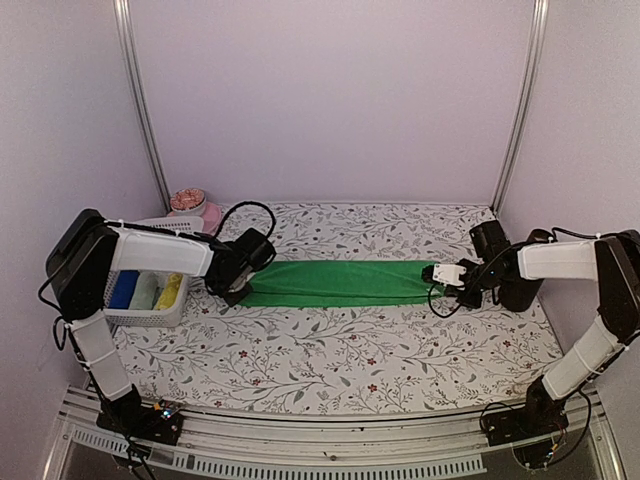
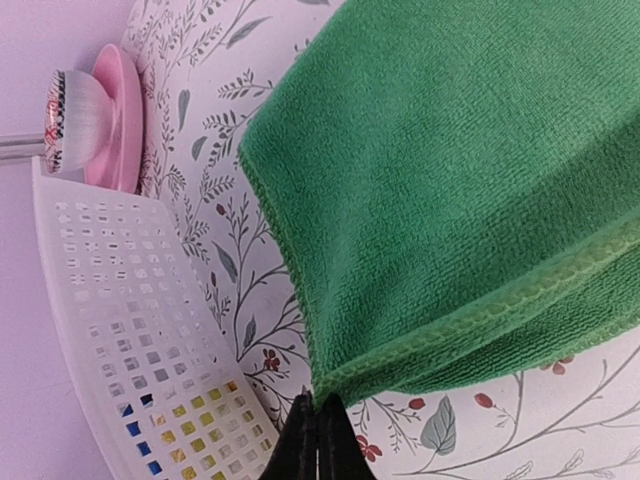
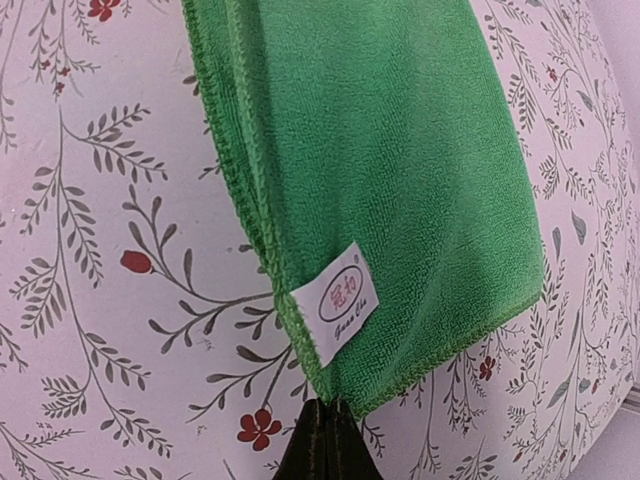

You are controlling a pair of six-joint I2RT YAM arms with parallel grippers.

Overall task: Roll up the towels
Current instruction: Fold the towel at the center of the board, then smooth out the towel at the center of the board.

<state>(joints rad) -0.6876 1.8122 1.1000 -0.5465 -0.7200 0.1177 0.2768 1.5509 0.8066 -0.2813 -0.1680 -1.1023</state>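
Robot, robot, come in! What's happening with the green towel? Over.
Left gripper and right gripper each shut on a towel corner. Towel a long folded strip, not rolled. Nothing on it; basket off to the side.

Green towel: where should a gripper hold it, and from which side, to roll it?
Pinch a corner of a short end, coming from beyond that end. The green towel lies flat as a long folded strip, so hemmed corners seem easiest to pinch. Left gripper and right gripper are shut there.
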